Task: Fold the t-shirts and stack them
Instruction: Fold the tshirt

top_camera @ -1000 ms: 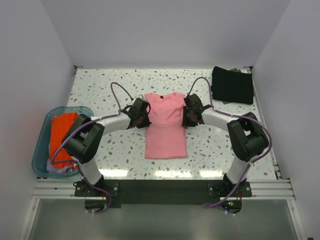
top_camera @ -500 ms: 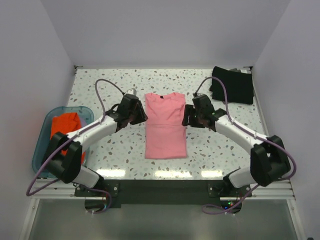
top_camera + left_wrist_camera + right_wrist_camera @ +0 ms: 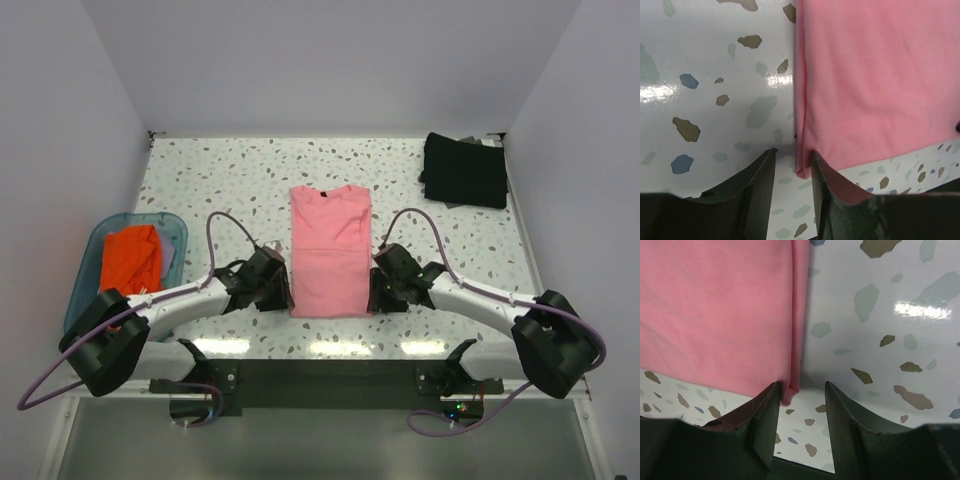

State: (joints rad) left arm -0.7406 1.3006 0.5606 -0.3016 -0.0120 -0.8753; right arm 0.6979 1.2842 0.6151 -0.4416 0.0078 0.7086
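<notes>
Two risks stand out, both at the near hem. From above, the salmon-pink t-shirt (image 3: 331, 250) lies flat as a narrow strip on the speckled table (image 3: 200, 180). The left claw (image 3: 287, 297) is just beside its near-left corner and the right claw (image 3: 375, 297) just beside its near-right corner. The black t-shirt (image 3: 463, 170), folded square, lies well beyond the right claw, and the blue tub (image 3: 78, 300) sits well out from the left claw, on the side away from the pink shirt. In the left wrist view the left claw (image 3: 792, 167) is parted and holds nothing. The pink shirt's (image 3: 875, 75) corner pokes into the gap, close against the cloth-side finger (image 3: 823, 200). Closing here might pinch only the fold edge or the top layer, so the layers could peel apart on lifting. In the right wrist view the right claw (image 3: 800, 395) is likewise spread and empty, with the corner of the shirt (image 3: 715, 305) just inside its cloth-side finger (image 3: 765, 425). So shallow a bite could slip. If one side catches and the other misses, the hem would rise skewed and the next fold come out crooked.
</notes>
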